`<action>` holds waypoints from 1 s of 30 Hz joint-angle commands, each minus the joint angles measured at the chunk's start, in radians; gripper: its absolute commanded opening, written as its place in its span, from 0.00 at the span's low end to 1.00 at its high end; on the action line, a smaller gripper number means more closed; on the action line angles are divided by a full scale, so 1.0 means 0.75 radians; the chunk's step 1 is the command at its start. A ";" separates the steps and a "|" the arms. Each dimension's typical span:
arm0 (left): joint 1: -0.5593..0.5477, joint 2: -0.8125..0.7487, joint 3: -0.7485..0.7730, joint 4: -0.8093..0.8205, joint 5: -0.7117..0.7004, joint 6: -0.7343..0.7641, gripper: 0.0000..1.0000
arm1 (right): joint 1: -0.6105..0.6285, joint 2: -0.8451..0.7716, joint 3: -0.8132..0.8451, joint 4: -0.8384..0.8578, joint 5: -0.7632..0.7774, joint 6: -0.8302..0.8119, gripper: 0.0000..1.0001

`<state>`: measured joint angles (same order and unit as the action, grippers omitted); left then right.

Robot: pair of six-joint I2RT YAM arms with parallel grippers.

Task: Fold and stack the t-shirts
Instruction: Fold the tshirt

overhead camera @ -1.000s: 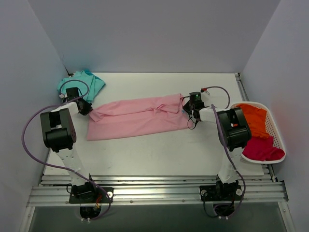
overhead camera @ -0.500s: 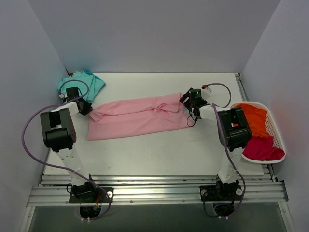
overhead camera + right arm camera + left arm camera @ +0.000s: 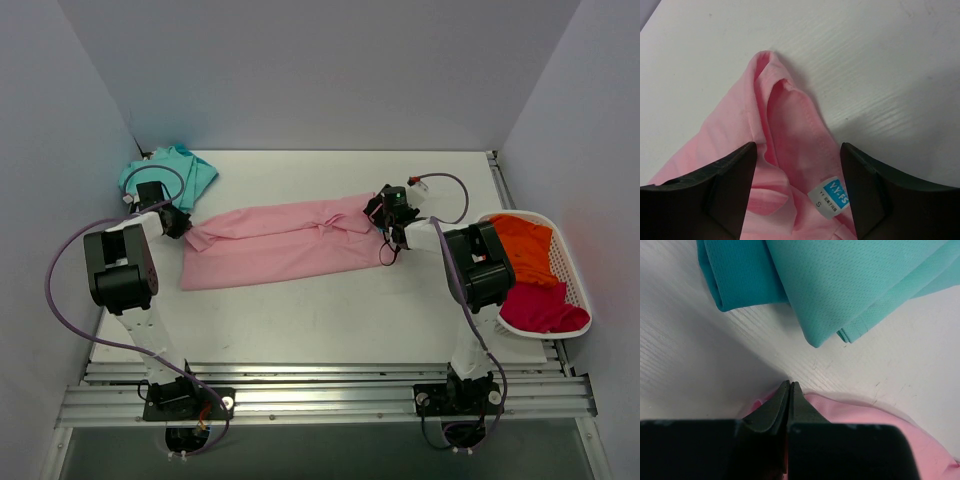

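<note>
A light pink t-shirt (image 3: 285,245) lies stretched out as a long folded band across the middle of the table. My left gripper (image 3: 178,222) sits at its left end. In the left wrist view the jaws (image 3: 790,384) are pressed together, with pink cloth (image 3: 860,415) showing on both sides of them. My right gripper (image 3: 388,205) stands open over the shirt's right end. Its fingers (image 3: 799,147) straddle the collar (image 3: 790,125) and a blue-and-white size label (image 3: 832,197) without touching them. A teal t-shirt (image 3: 185,170) lies folded at the far left corner (image 3: 840,280).
A white basket (image 3: 571,262) at the right edge of the table holds an orange t-shirt (image 3: 528,245) and a magenta one (image 3: 540,308). Grey walls close in the table on three sides. Cables loop from both arms.
My right gripper has opened, let go of the pink shirt's right end, and shifted a little to the left over the collar. The left gripper has not moved.
</note>
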<state>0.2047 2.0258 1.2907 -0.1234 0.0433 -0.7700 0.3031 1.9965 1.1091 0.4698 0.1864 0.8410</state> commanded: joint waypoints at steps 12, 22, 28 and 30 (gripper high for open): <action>-0.007 -0.024 -0.036 0.011 -0.029 0.000 0.02 | 0.027 0.069 -0.031 -0.074 -0.013 -0.005 0.00; -0.177 -0.242 -0.209 -0.083 -0.184 -0.096 0.02 | -0.120 0.242 0.398 -0.227 -0.038 -0.121 0.00; -0.230 -0.377 -0.395 -0.036 -0.172 -0.157 0.02 | -0.197 0.520 0.752 -0.224 -0.170 -0.131 0.00; -0.258 -0.432 -0.473 -0.026 -0.184 -0.172 0.02 | -0.202 0.634 0.885 -0.142 -0.232 -0.111 0.00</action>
<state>0.0292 1.7794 0.9886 -0.1471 -0.0559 -0.8639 0.1528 2.3852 1.6844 0.3439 0.0822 0.7612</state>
